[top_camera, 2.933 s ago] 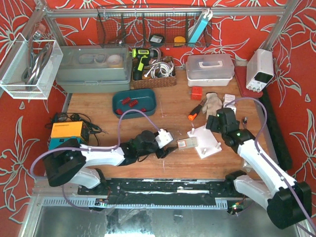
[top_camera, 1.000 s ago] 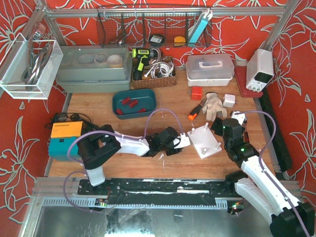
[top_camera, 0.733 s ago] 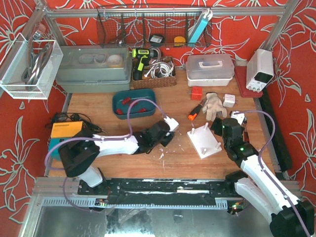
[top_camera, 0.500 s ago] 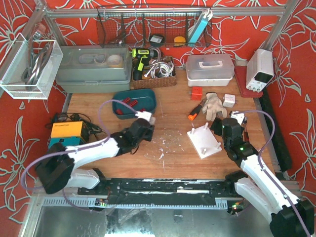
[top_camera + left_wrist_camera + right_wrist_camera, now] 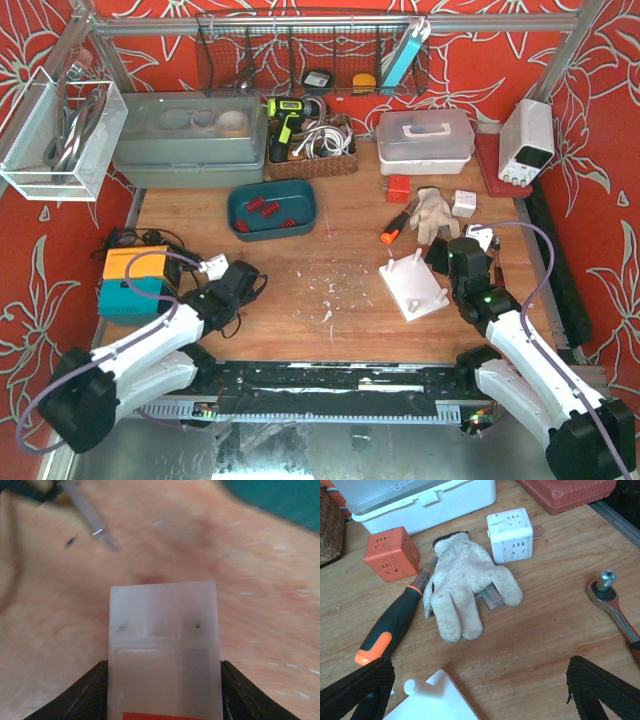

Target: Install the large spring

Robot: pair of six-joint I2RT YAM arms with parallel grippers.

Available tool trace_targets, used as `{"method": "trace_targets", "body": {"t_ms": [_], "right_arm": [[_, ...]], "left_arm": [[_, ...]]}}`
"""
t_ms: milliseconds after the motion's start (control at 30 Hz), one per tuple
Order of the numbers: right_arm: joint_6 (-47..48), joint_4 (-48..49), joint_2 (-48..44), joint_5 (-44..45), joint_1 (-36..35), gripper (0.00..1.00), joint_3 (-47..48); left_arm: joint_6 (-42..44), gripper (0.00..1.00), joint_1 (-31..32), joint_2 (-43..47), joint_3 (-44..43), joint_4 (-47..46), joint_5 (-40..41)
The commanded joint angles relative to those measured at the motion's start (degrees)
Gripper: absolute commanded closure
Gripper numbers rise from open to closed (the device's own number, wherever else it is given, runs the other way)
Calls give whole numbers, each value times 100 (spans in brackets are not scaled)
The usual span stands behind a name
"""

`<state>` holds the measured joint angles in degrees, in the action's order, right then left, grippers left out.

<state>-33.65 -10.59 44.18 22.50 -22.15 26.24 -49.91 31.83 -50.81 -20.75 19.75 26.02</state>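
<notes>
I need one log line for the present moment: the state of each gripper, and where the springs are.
left gripper: shut on white block | right gripper: open, empty | red springs: in teal tray

Left pincer (image 5: 224, 277) and block (image 5: 213, 266) now leftward

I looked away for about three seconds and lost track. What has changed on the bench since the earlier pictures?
The left gripper swung from beside the white fixture leftward to the orange-and-teal box, a white block in its jaws. The right gripper stayed beside the fixture, jaws open. The teal tray, glove and screwdriver stayed put.
</notes>
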Motion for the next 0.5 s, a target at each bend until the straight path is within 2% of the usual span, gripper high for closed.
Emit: {"method": "trace_targets", "body": {"t_ms": [0,133,167,233,333,467], "right_arm": [[-72,81,59,-54,-17,6,-31],[-64,66,75,-46,-17,6,-28],[-65,72,68,-40,-17,6,-26],[-60,60,51,-39,-16,6,-26],[-60,50,15,-29,-12,6,-22],[-55,37,-22,-27,-17,6,-31]], "left_arm": [[-1518,100,-296,-972,-284,1050,222],[-1811,100,-336,-1808,-619,1360,210],[-1793,99,-336,-1835,-606,1309,176],[-1734,88,-344,-1780,-495,1088,8],[-1778,86,-370,-1682,-369,932,-146],[-2082,80,-384,-1604,-530,1499,315]]}}
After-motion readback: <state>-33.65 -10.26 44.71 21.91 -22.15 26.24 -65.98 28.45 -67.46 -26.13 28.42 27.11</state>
